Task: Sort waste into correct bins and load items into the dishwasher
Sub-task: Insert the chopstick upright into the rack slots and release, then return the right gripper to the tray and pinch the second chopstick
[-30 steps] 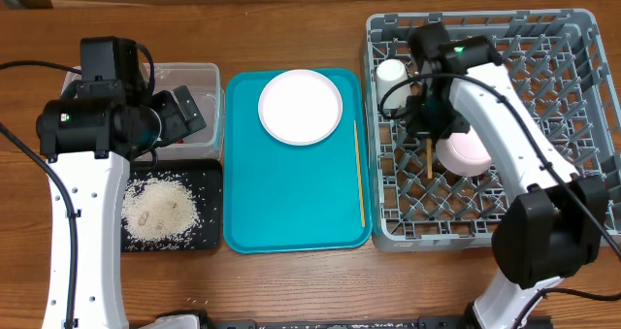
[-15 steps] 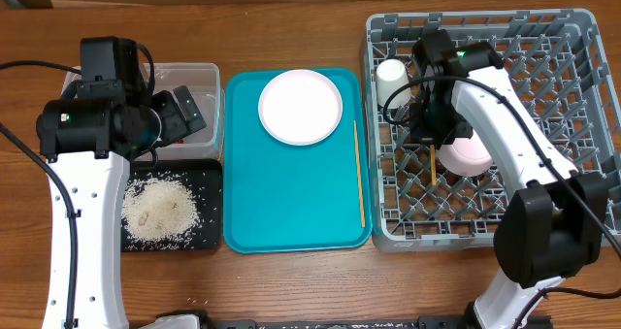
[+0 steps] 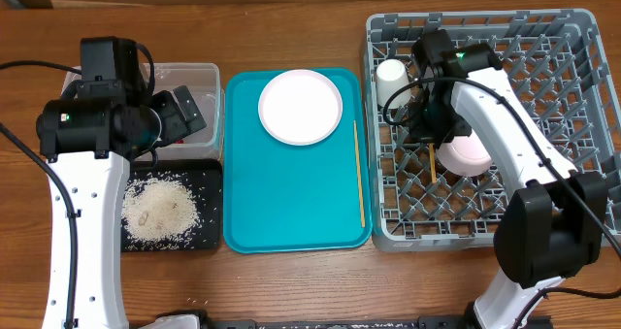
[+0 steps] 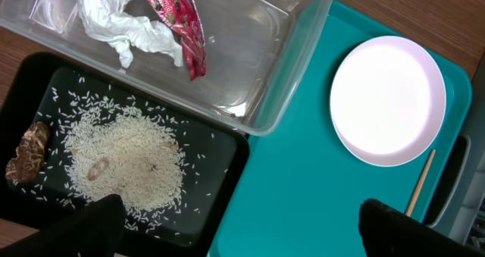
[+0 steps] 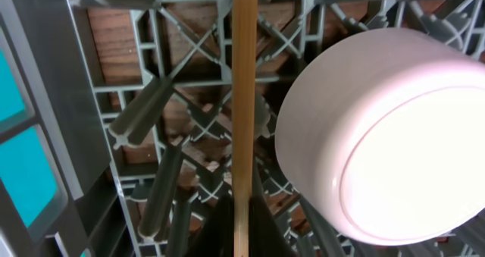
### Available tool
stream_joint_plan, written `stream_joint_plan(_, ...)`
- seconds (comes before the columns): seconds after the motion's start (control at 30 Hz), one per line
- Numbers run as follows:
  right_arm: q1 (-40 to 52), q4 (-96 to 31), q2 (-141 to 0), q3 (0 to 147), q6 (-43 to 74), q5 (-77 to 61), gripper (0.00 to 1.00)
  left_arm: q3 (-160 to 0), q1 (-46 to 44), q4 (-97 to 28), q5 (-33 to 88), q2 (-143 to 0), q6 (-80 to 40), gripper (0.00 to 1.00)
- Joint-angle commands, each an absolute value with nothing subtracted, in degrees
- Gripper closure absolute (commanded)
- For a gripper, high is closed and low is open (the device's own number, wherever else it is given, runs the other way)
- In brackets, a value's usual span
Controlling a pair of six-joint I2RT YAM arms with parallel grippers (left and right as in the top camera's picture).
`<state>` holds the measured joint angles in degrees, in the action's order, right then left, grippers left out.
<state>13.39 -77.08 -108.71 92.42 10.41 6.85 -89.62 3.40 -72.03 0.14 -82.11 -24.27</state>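
My right gripper (image 3: 429, 135) is over the grey dish rack (image 3: 563, 38) and is shut on a wooden chopstick (image 5: 243, 98), which points down among the pegs beside an upturned pinkish bowl (image 5: 394, 136). A white cup (image 3: 391, 74) stands in the rack's far-left corner. The other chopstick (image 3: 359, 174) lies on the teal tray's right side, below the pale-pink plate (image 3: 301, 107). My left gripper (image 4: 239, 223) is open and empty above the black tray's edge. The clear tub (image 4: 250, 52) holds the red wrapper (image 4: 178, 18) and white tissue (image 4: 114, 22). Rice (image 4: 129, 162) lies in the black tray (image 4: 220, 173).
The teal tray (image 3: 291, 203) lies between the bins and the rack. A brown food bit (image 4: 26, 151) sits at the black tray's left edge. No rice grains lie on the wooden table (image 3: 194, 300) in front of the black tray.
My right gripper has shifted slightly right and down over the rack with the chopstick in it. The left arm has not moved.
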Motion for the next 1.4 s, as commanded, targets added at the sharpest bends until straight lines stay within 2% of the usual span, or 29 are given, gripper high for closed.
stream_joint_plan(0.0,13.43,-77.25,-107.04,91.96,9.98,6.28,0.96,-90.13,3.62,-71.99,-0.62,-82.02,-24.45,0.00)
stream_joint_plan(0.13,13.43,-77.25,-107.04,91.96,9.98,6.28,0.86,-90.13,3.62,-71.96,-0.60,-82.02,-24.45,0.00)
stream_joint_plan(0.33,13.43,-77.23,-107.04,91.96,9.98,6.28,0.85,-90.13,3.62,-71.99,-0.62,-82.02,-24.45,0.00)
stream_joint_plan(0.47,13.43,-76.09,-107.04,92.01,9.98,6.24,0.82,-90.13,3.62,-71.96,-0.60,-82.02,-24.45,0.00)
stream_joint_plan(0.7,14.55,-75.13,-107.04,95.68,10.00,-11.79,0.78,-90.13,3.62,-71.96,-0.62,-82.02,-24.45,0.00)
stream_joint_plan(0.87,19.77,-72.99,-107.07,94.56,14.61,-13.89,0.74,-90.13,3.62,-71.96,-0.62,-82.02,-24.45,0.00)
stream_joint_plan(1.23,34.00,-66.94,-111.81,93.62,35.35,9.23,0.62,-90.13,3.62,-71.96,-0.62,-82.02,-24.45,0.00)
stream_joint_plan(1.37,36.95,-65.17,-116.18,93.56,39.07,11.97,0.61,-90.13,3.62,-71.96,-0.62,-82.02,-24.45,0.00)
